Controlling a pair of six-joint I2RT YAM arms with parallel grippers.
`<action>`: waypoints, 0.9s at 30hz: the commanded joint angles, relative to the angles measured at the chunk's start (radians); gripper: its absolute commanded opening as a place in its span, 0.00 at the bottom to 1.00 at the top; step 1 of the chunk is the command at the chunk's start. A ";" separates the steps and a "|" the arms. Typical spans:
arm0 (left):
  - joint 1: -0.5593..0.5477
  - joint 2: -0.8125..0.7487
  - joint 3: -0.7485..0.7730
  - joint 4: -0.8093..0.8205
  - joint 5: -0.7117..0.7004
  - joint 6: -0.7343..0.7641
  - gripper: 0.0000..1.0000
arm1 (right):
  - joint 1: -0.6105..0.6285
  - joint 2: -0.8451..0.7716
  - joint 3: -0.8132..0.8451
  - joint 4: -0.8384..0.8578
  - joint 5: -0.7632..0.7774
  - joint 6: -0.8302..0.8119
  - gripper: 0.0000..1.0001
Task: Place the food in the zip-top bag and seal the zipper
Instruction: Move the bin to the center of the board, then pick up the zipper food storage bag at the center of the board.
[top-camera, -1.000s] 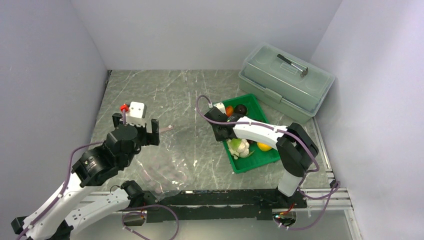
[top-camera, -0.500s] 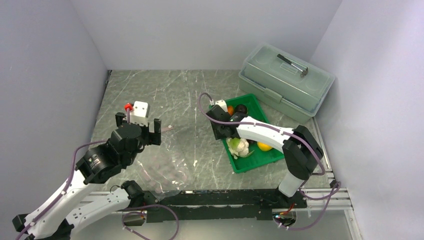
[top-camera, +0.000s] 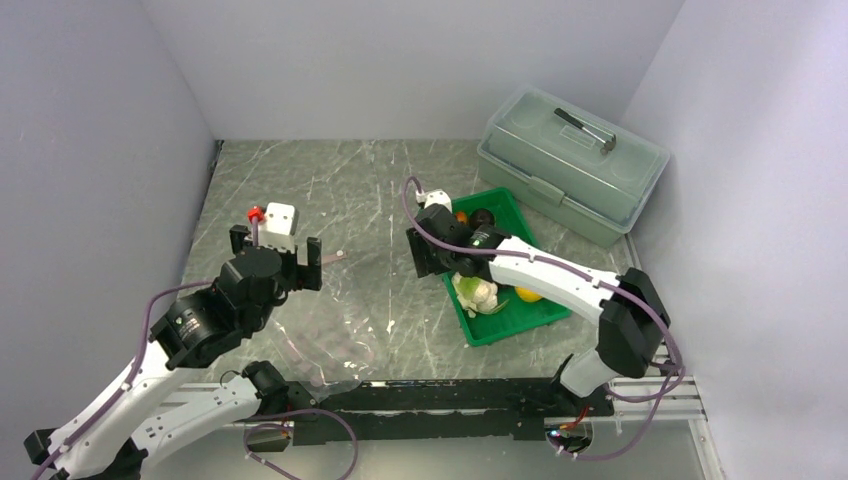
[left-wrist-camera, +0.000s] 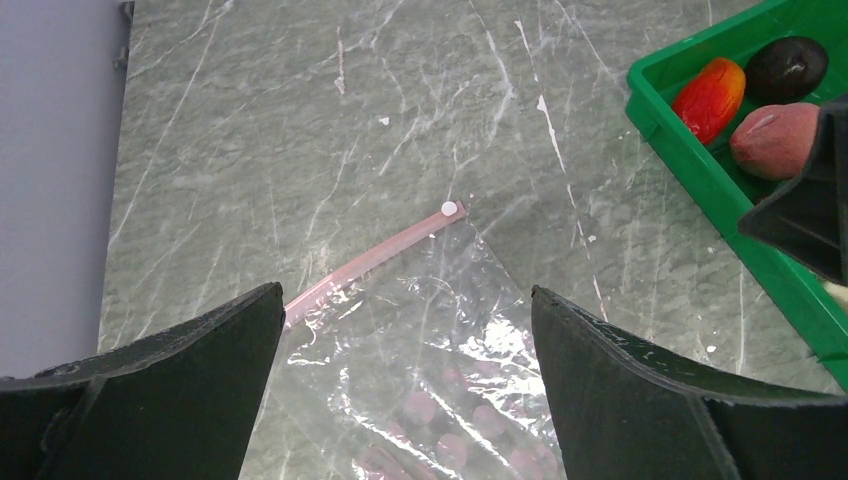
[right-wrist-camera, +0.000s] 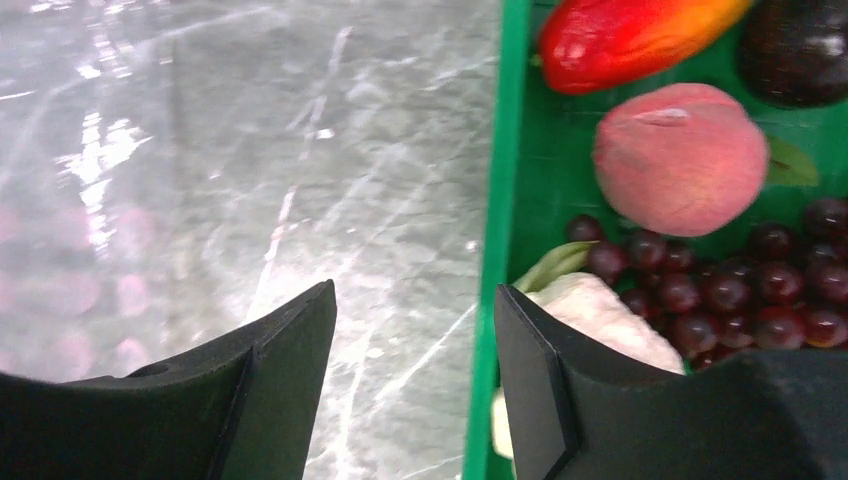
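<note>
The clear zip-top bag (top-camera: 330, 335) lies flat on the table, also in the left wrist view (left-wrist-camera: 440, 340). Its pink zipper (left-wrist-camera: 375, 257) runs along the far edge. My left gripper (left-wrist-camera: 405, 295) is open and empty above the bag (top-camera: 276, 252). The food sits in the green tray (top-camera: 510, 325): red-orange fruit (right-wrist-camera: 630, 35), pink peach (right-wrist-camera: 680, 155), dark purple ball (right-wrist-camera: 795, 45), grape bunch (right-wrist-camera: 740, 285), white-and-green vegetable (top-camera: 478, 294), yellow-orange fruit (top-camera: 529, 293). My right gripper (right-wrist-camera: 415, 290) is open and empty over the tray's left rim (top-camera: 425, 258).
A pale green lidded box (top-camera: 570, 160) stands at the back right beside the tray. Walls close in the table on the left, back and right. Bare marble table (top-camera: 370, 200) lies between bag and tray.
My right gripper has risen over the tray's left rim. The left gripper has not moved and stays open over the bag.
</note>
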 joint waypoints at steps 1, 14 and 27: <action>0.000 -0.012 0.003 0.013 -0.022 -0.012 0.99 | 0.040 -0.066 0.042 0.035 -0.101 0.024 0.64; -0.001 -0.027 0.007 0.009 -0.017 -0.013 0.99 | 0.132 -0.030 0.009 0.167 -0.337 0.103 0.73; -0.001 -0.033 0.008 0.010 -0.008 -0.015 0.99 | 0.189 0.122 0.031 0.260 -0.412 0.163 0.81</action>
